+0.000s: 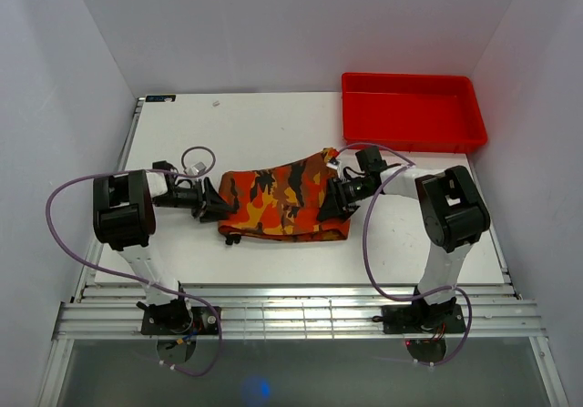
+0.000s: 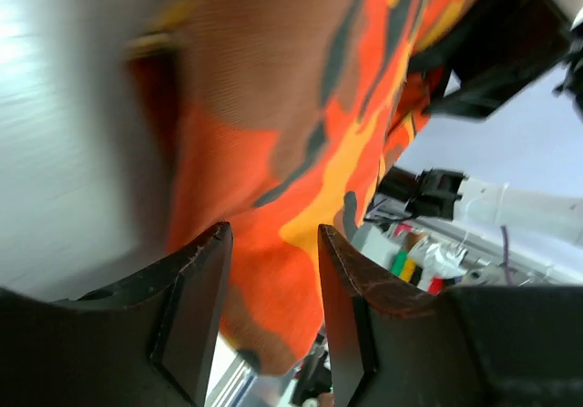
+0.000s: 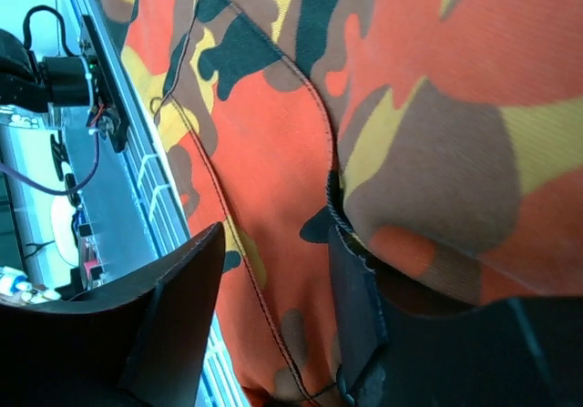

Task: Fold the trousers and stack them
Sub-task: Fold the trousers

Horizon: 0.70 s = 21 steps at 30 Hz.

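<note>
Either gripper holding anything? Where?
The trousers sit between the jaws of both: left gripper at their left end, right gripper at their right end. Neither has them clamped.

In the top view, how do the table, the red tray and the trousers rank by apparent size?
1. table: clearly the largest.
2 and 3. tray and trousers: they cover similar areas, and the tray lies farther from the camera, so I do not rank them.
</note>
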Each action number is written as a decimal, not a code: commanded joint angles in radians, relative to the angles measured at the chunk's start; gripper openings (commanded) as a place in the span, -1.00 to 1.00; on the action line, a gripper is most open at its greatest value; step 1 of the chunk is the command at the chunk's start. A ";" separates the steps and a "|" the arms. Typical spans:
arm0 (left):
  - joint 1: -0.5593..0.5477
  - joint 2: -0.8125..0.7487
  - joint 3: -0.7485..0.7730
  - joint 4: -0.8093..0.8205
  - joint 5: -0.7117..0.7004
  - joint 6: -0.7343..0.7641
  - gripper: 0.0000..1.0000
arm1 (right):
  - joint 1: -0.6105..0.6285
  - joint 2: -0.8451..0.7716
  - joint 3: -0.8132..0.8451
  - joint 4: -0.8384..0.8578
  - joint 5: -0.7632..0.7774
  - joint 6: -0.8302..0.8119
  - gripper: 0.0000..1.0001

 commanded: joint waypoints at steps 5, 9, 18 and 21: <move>0.084 -0.032 0.128 -0.046 -0.030 0.128 0.18 | 0.075 -0.066 -0.014 -0.089 0.053 -0.027 0.19; 0.073 -0.159 0.212 -0.148 0.075 0.263 0.36 | 0.045 -0.163 0.159 -0.119 0.020 -0.026 0.28; -0.099 -0.343 0.121 0.062 0.067 0.083 0.49 | -0.001 -0.024 0.432 -0.113 0.089 -0.012 0.32; -0.145 -0.340 0.030 0.188 0.043 -0.021 0.50 | -0.027 0.094 0.464 -0.099 0.062 -0.004 0.24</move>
